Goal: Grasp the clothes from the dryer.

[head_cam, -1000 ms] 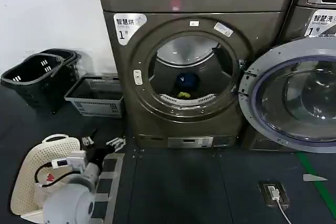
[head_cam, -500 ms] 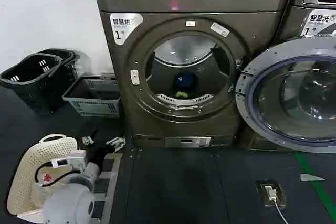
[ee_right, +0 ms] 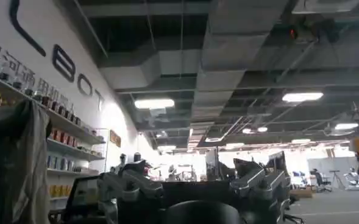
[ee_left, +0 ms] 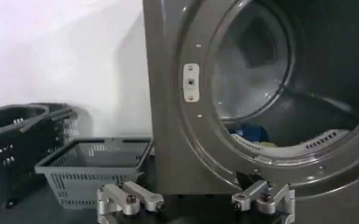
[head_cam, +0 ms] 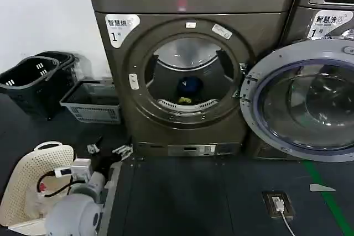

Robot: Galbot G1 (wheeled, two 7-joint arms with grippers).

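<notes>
Two front-loading machines stand side by side: one bronze-grey dryer (head_cam: 188, 75) with its round door (head_cam: 301, 103) swung open, and one neighbouring machine (head_cam: 323, 4) partly in view. Inside the drum lie two pieces of clothing, one dark blue garment (head_cam: 189, 85) and one small yellow-green piece (head_cam: 184, 100). On the floor there are what look like two stacked black baskets (head_cam: 33, 78), one grey basket (head_cam: 91, 102) and one cream basket (head_cam: 30, 183).

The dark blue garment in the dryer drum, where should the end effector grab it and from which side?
Probably at its bunched top: the dark blue garment sits as a mound on the drum floor behind the yellow-green piece. Come straight in through the dryer front opening, above the lip. The left end effector is open, low outside.
</notes>
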